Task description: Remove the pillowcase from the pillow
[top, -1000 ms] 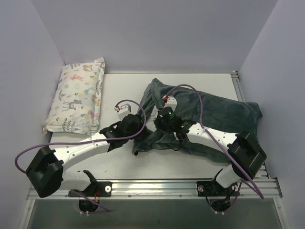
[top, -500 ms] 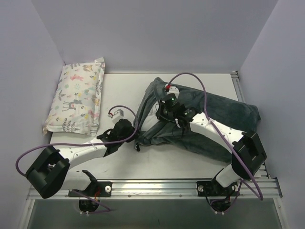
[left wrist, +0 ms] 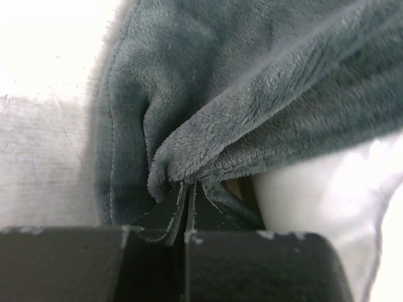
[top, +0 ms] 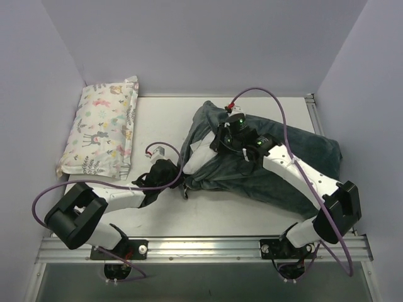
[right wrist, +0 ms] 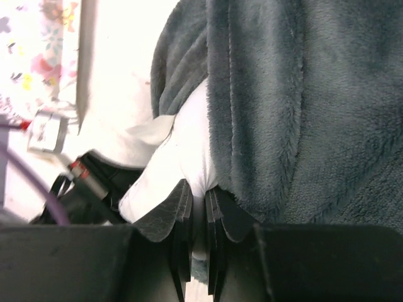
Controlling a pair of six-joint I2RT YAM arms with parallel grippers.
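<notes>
At the far left of the table (top: pixel 239 211) lies a smaller animal-print pillow (top: pixel 101 129), plump and pastel, well apart from the work and no part of it.

Next along, my left gripper (left wrist: pixel 187 192) is clenched on the pillowcase (top: pixel 296 160), its jaws pressed together on a folded bit of hem at the sleeve's near-left corner. The fabric there is thick, dark grey-green plush with a short velvety nap. It bunches into soft ridges at my fingertips, and a stitched seam runs down the edge.

Just right of that, a white corner of the pillow (top: pixel 201 156) pokes out of the sleeve's open mouth. It is smooth, plain cloth, puffed and pointed. My right gripper (right wrist: pixel 198 204) is pinched tight on that white corner, with the plush edge of the opening lying just beside my fingers.

Further right, the rest of the pillow is hidden inside the pillowcase, which swells into a long, wrinkled mound reaching toward the table's right side.

I judge the job well along: both grips are set and one corner is bared, but nearly the whole pillow is already inside. What remains is drawing the sleeve further over the pillow.
</notes>
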